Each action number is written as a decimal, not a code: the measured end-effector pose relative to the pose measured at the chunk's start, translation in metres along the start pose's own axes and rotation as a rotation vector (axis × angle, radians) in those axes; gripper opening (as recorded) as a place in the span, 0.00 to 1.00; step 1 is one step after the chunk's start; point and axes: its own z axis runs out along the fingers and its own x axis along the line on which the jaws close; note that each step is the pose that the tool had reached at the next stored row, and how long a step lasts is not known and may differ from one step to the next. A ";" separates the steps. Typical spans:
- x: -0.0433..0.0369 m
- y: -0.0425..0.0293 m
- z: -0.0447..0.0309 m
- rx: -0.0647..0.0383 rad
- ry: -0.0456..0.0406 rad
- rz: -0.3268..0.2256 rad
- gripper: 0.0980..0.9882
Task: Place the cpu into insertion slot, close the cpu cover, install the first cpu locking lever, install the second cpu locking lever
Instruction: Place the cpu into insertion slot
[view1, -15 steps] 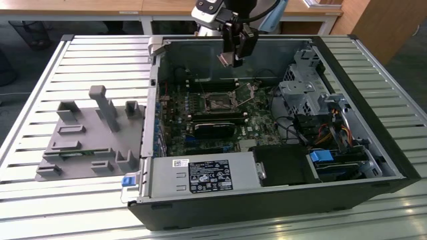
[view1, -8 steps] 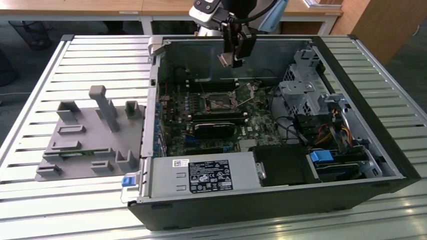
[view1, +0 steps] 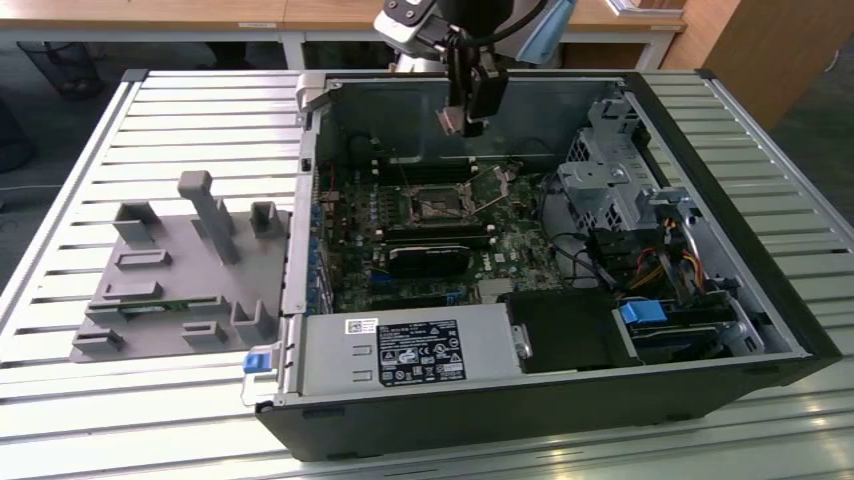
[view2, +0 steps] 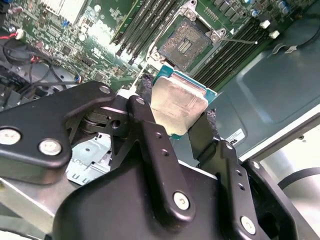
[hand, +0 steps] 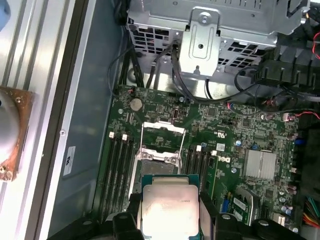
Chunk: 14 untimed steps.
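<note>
My gripper (view1: 467, 122) hangs inside the open computer case, above the motherboard and toward its rear wall. It is shut on the cpu (view2: 178, 104), a square chip with a silver-grey top on a green edge, clamped between the two black fingers (view2: 144, 105). In the first wrist view the cpu (hand: 168, 207) is level, with the gripper (hand: 170, 202) around it. The insertion slot (view2: 187, 43) lies open on the board a short way past the chip, its dark pin field bare; it also appears in the other views (view1: 438, 207) (hand: 157, 167). The cpu cover (hand: 163, 128) is flipped open beyond the slot. A thin lever rod (view2: 240, 41) sticks out beside the socket.
Black memory slots (view2: 150, 25) flank the socket. A metal drive cage (view1: 607, 190) and cables fill the case on the exterior view's right, and the power supply (view1: 400, 350) sits at the front. A grey parts fixture (view1: 174, 270) lies on the slatted table on the exterior view's left.
</note>
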 end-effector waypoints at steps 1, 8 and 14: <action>0.0001 0.0000 0.0002 0.000 -0.0008 0.009 0.50; 0.0008 0.0000 0.0013 -0.001 -0.0064 0.072 0.50; 0.0017 0.0000 0.0022 -0.002 -0.0107 0.123 0.50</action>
